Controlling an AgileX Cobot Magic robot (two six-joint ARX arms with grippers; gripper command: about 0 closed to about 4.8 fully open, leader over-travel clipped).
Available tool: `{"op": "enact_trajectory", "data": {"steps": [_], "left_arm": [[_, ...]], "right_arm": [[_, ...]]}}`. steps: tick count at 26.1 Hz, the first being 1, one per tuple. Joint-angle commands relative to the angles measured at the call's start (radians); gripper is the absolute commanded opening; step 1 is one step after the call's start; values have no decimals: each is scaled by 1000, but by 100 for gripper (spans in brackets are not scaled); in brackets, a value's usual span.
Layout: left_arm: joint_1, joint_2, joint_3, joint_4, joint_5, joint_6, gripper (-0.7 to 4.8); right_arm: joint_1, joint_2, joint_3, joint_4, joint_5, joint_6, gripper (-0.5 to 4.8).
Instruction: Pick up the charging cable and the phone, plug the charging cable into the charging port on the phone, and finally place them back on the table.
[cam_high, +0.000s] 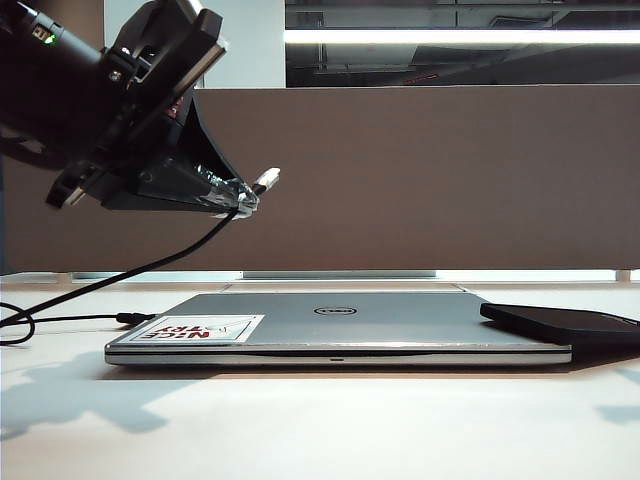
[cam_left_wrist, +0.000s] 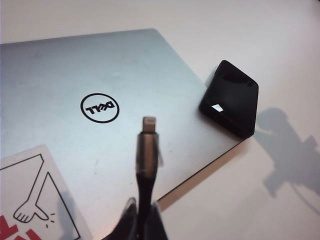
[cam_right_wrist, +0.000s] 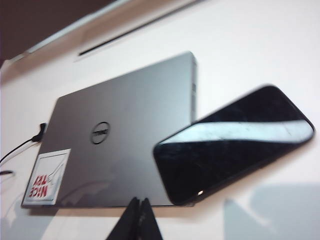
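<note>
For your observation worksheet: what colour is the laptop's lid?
Silver-grey; the laptop shows best in the left wrist view.

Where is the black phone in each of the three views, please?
Exterior view: the phone lies at the right edge, its end resting on the laptop's right corner.
Left wrist view: it is right of the round logo, beyond the charging cable that the left gripper holds.
Right wrist view: it is large, just past the shut right gripper.
Shared landmark: the laptop's round logo.

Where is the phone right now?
The phone lies on the right of the exterior view, one end propped on the silver laptop corner, apart from both tools.
</note>
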Motion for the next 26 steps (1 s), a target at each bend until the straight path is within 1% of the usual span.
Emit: {"op": "enact_trajectory", "data": {"steps": [1, 2, 3, 5, 6, 7, 9, 13, 15, 18, 26], "left_arm": [[0, -3, 6, 24, 1, -4, -6], [0, -4, 6, 32, 1, -5, -6], [0, -4, 6, 35, 1, -4, -6], [0, -3, 6, 39, 1, -4, -6], [0, -4, 6, 42, 1, -4, -6], [0, -4, 6, 44, 1, -4, -6], [0, -4, 6, 47, 1, -4, -6], [0, -4, 6, 55, 1, -4, -6], [0, -4, 6, 54, 1, -4, -6], [0, -4, 6, 55, 1, -4, -6], [0, -4, 6, 54, 1, -4, -6]], "right_arm": [[-62, 69, 4, 21, -93, 90, 95], [-82, 105, 5, 23, -117, 113, 220], [-89, 125, 5, 25, -134, 127, 268], [-95, 158, 5, 26, -140, 146, 299], [-95, 197, 5, 27, -136, 154, 361], [-95, 224, 5, 28, -136, 158, 406], [-95, 258, 5, 30, -136, 173, 447], [-105, 323, 5, 39, -145, 262, 446], [-118, 355, 5, 59, -178, 290, 445], [-144, 406, 5, 109, -224, 292, 445], [-198, 529, 5, 194, -300, 292, 441]]}}
